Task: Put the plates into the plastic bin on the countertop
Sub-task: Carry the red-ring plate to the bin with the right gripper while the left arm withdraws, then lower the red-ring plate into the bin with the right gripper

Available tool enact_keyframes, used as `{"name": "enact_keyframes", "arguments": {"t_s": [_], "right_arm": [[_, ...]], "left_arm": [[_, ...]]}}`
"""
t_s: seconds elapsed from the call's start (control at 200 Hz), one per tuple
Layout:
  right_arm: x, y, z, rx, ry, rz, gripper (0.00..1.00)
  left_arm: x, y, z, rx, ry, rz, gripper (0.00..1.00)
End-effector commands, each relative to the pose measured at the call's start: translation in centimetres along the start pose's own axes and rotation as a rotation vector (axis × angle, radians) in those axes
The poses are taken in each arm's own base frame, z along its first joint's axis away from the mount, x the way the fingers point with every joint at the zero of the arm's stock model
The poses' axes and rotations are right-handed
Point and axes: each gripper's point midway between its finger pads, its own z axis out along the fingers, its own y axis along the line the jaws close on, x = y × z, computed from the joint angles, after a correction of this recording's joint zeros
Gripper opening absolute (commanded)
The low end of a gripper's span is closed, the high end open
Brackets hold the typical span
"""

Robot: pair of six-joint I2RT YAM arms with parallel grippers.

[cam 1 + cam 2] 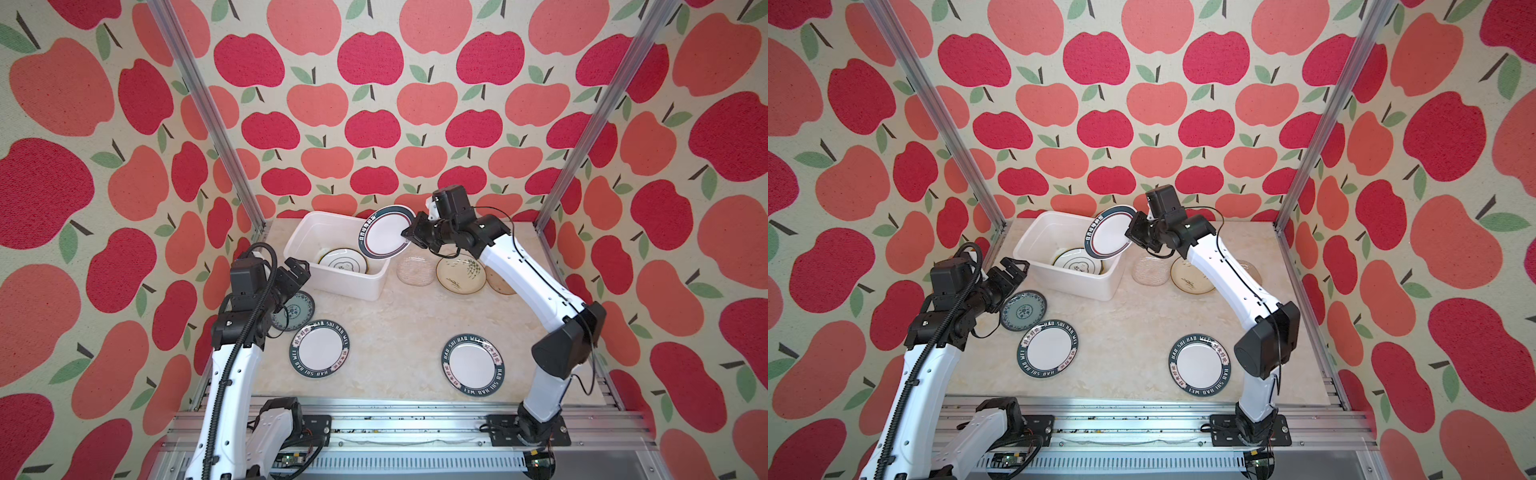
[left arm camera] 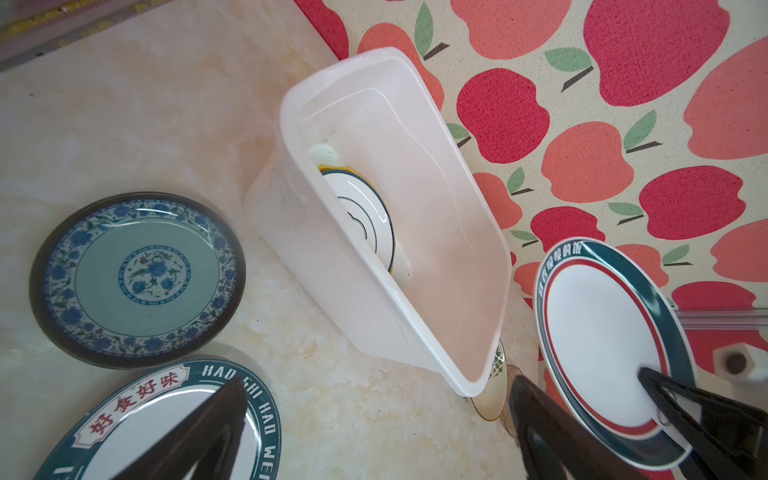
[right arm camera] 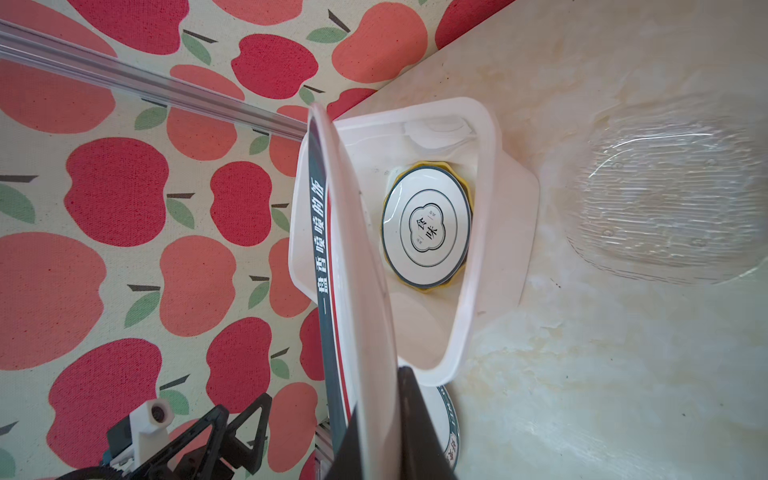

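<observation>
Our right gripper is clamping the green-rimmed plate over the plastic bin, 3 o'clock rim, left gripper gaping; only the right wrist is showing the emblem plate whole.

I get bright, even light, faint shadows on the countertop, bowed edges up top, soft wrist-view blur.

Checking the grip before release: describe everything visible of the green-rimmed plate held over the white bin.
The round, glossy, ceramic-looking plate has a white centre, a thin red ring and a dark green rim with white Chinese lettering. It hangs steeply tilted over the right end of the white plastic bin, its rim pinched by the right arm's black tool. Contact with the bin is unclear.
</observation>
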Motion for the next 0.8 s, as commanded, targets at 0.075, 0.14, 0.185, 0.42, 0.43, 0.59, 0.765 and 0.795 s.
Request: {"name": "enact_keyframes", "arguments": {"t_s": [0.075,0.14,0.185,0.42,0.43,0.59,0.765,0.795], "right_arm": [[-0.9,4.9,3.1,-0.099,0.005,0.029,0.0],[-0.9,4.9,5.1,-0.091,0.013,0.027,0.0],[-0.8,4.6,6.5,-0.08,0.02,0.024,0.0],[0.3,2.5,12.8,-0.073,0.052,-0.019,0.0],[0.4,2.5,13.0,-0.073,0.053,-0.022,0.0],[1.8,1.1,15.7,-0.058,0.086,-0.077,0.0],[3.2,-1.4,17.0,0.02,0.125,-0.12,0.0],[3.3,-1.8,17.1,0.037,0.128,-0.127,0.0]], "left_arm": [[0.5,-0.9,0.0,0.077,0.036,-0.046,1.0],[0.6,-0.6,0.1,0.078,0.029,-0.047,1.0],[0.6,-0.5,0.3,0.079,0.027,-0.048,0.99],[1.0,-0.1,0.5,0.08,0.026,-0.026,0.99],[1.0,-0.1,0.5,0.079,0.028,-0.025,0.99],[1.4,0.2,0.8,0.07,0.038,-0.009,0.99],[1.7,0.3,1.0,0.06,0.049,0.001,0.99],[1.7,0.4,1.0,0.06,0.051,0.001,0.99]]}}
